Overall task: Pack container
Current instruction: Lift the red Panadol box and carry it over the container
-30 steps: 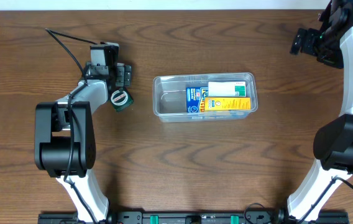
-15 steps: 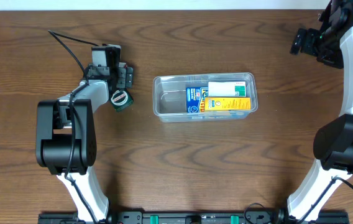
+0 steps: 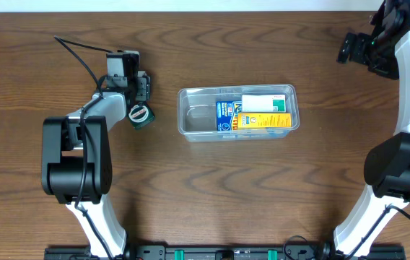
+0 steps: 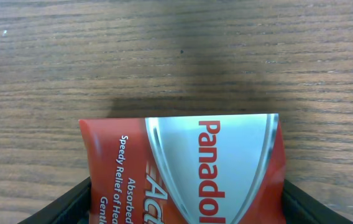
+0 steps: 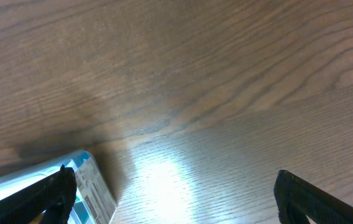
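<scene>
The container [image 3: 184, 119] held a blue box [image 3: 225, 114], yellow box [image 3: 263, 120] and white box [image 3: 261, 102]; left end effector [image 4: 186, 200] clasped a Panadol box [image 4: 183, 165], right end effector [image 5: 173, 196] stood released.

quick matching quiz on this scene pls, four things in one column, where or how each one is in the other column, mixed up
Things:
1 red Panadol box
2 yellow box
3 green box
4 right tool

Place or state:
a inside the container
b open, nothing in it
c on the table, outside the container
d held in the left tool

Pairs: 1-d, 2-a, 3-c, 4-b
</scene>
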Controlling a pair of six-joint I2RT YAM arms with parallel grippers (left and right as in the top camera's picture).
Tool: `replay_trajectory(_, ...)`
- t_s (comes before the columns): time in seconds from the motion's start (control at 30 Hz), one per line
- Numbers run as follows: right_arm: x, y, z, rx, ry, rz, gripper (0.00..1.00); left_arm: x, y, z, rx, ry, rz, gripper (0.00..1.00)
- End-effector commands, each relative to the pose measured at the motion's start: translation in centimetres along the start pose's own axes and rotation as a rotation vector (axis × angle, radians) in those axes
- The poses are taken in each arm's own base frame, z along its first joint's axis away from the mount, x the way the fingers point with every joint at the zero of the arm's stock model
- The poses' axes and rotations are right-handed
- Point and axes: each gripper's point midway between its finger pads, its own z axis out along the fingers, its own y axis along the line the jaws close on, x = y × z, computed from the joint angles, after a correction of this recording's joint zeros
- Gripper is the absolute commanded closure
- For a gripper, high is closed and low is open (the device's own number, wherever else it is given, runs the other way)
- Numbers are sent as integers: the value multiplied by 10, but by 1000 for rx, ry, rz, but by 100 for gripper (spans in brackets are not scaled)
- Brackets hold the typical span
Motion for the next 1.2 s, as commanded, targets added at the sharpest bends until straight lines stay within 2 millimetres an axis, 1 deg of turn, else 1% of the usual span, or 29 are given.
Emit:
replay_trajectory(0.0,-4,1,-5,-9,-14,14,1,-27,3,-24,-2,-72,-40,28)
replay_trajectory(0.2,-3,1,-5,-9,-14,14,1,-61,8,-67,0,-165,-107,29)
replay_trajectory(0.3,-3,1,-5,-9,-14,14,1,-73,4,-91,12,-196,-131,29)
replay_trajectory(0.4,-3,1,-5,-9,-14,14,1,-79,-9,-114,36,-210,-113,28)
replay_trajectory(0.5,-3,1,-5,-9,-14,14,1,-79,-32,-137,74,-210,-78,28)
replay_trajectory(0.7,-4,1,-5,-9,-14,14,1,-75,-88,-179,174,-210,-29,28)
replay_trajectory(0.8,-4,1,-5,-9,-14,14,1,-69,-108,-195,217,-197,-44,29)
replay_trajectory(0.97,-4,1,-5,-9,-14,13,1,-46,-133,-211,266,-118,-107,29)
replay_trajectory(1.07,-4,1,-5,-9,-14,14,1,-32,-150,-216,289,-73,-105,29)
replay_trajectory(1.17,-3,1,-5,-9,-14,14,1,-24,-171,-222,322,-59,-66,29)
